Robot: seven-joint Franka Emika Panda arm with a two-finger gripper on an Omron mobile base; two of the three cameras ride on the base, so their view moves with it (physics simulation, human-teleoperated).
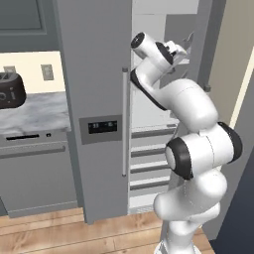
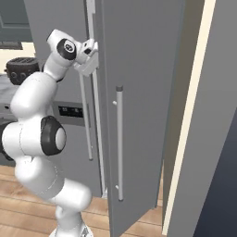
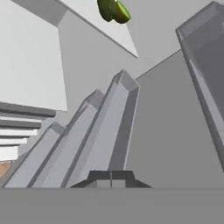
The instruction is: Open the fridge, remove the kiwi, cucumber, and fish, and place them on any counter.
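The fridge (image 1: 99, 99) has its left door closed and its right door (image 2: 139, 115) swung open. My gripper (image 1: 181, 47) is high up inside the opening, just past the open door's edge (image 2: 91, 65). In the hand view its two dark tips (image 3: 111, 177) sit together, shut, with nothing between them. At the top edge of that view a bright green oblong, the cucumber (image 3: 113, 9), lies on a white shelf (image 3: 105, 26), well away from the tips and partly cut off. The kiwi lies beside it, and the fish is hidden.
White shelves and drawers (image 1: 149, 163) fill the fridge's lower half. Grey door bins (image 3: 100, 135) run close beside the hand. The marbled counter (image 1: 34, 111) with a dark toaster (image 1: 10, 90) lies left of the fridge. A beige wall (image 2: 199, 115) stands right of the open door.
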